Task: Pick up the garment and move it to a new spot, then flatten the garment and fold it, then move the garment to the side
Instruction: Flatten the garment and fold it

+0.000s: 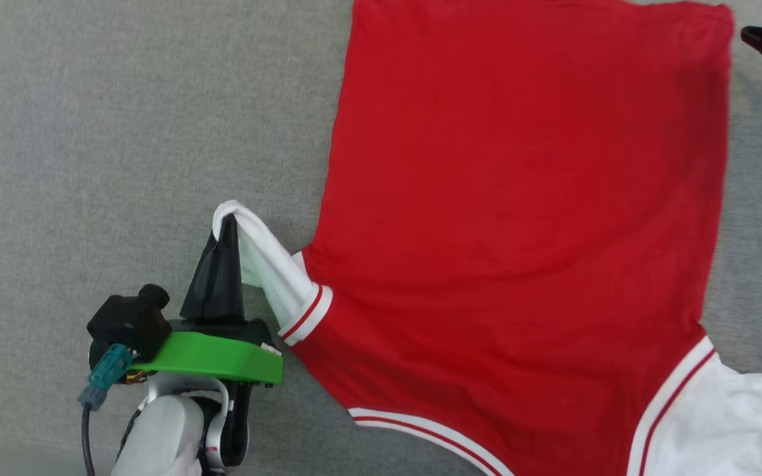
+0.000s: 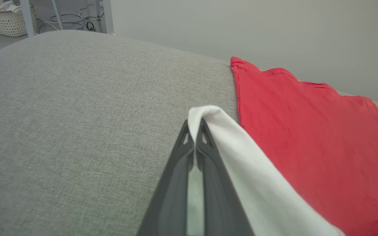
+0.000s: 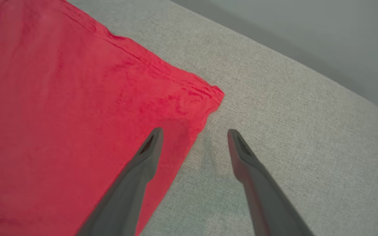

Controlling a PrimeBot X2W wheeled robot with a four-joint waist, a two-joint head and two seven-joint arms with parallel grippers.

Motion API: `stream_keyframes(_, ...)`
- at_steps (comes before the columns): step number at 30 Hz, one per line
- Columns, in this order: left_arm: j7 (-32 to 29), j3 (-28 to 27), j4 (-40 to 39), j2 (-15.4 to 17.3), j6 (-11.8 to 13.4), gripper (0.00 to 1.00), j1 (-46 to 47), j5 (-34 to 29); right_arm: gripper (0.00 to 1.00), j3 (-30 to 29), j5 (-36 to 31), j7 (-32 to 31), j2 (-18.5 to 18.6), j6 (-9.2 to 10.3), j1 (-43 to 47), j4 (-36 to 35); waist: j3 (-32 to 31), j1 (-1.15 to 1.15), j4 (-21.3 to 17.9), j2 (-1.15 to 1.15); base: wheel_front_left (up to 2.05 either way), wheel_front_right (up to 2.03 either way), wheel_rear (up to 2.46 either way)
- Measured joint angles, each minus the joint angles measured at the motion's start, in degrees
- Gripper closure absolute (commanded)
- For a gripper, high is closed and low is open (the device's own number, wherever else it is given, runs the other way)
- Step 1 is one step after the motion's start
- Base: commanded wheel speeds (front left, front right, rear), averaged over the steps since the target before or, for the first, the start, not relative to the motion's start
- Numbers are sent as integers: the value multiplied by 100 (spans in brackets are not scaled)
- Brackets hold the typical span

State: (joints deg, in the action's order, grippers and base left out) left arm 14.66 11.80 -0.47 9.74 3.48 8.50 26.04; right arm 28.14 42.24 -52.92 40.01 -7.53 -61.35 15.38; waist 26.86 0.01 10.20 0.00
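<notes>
Nearest to the robot, the left hand (image 1: pixel 229 228) is closed on the white left sleeve (image 1: pixel 268 264) and holds its fold a little above the grey surface (image 1: pixel 123 132), so the sleeve rises like a small tent from the shoulder seam up to the fingertips. From this hand the garment (image 1: pixel 520 231) lies entirely to the right: the red body is spread almost flat, with the striped collar trim (image 1: pixel 421 430) at the near edge and the hem at the far edge, so its long axis runs away from the robot. The right sleeve (image 1: pixel 738 423) lies crumpled at the near right corner, and no hand is close to it. Farther away, the right hand (image 3: pixel 194 134) hangs with the jaws wide apart and grips nothing; one finger is over the red cloth and the other over the grey surface, so they straddle the right side edge just before the far hem corner (image 3: pixel 213 95). I think the flattening is in progress, and the coming move depends on this diagonal: the left hand should pull its sleeve outward to the left, away from the body, while the right hand is the nearer one for the far corner.
</notes>
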Motion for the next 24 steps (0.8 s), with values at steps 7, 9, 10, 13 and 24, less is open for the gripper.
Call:
stream_keyframes(7,0,-163,-32,-338,-274,100,149,-291,0,255,-74,-431,18,0,-535,647,534,0,292,0,0,0,0)
stream_keyframes(9,0,-225,-33,-416,-343,100,197,-347,0,360,-162,-493,12,0,-613,840,676,0,366,0,0,0,0)
stream_keyframes(10,0,-254,-33,-445,-379,100,224,-374,0,424,-197,-519,4,0,-626,920,745,0,400,0,0,0,0)
stream_keyframes(13,0,-318,-27,-503,-472,100,277,-423,0,542,-227,-558,44,0,-737,1013,908,-1,485,0,0,0,0)
stream_keyframes(24,0,-566,67,-633,-636,100,297,-595,100,762,-109,-241,174,0,-861,1060,1038,-1,608,0,0,0,0)
